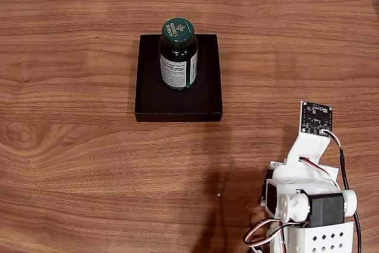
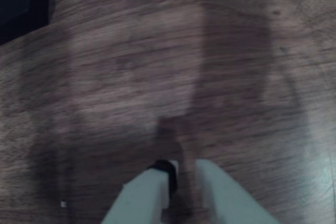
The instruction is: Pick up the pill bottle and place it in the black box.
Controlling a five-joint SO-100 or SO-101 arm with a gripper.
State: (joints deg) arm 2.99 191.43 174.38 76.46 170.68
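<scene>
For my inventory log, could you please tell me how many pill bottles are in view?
1. The pill bottle stands upright inside the black box, toward its far side in the fixed view. Nothing suggests another hidden one.

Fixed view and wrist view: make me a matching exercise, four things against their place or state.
Things:
1. pill bottle
2. black box
3. end effector
4. circuit board

Places or states:
A. on the wooden table, holding one thing
B. on the arm, at the right of the fixed view
C. upright inside the tray, toward its back wall
D. over bare wood, holding nothing, fingertips close together

Pairs: 1-C, 2-A, 3-D, 4-B
</scene>
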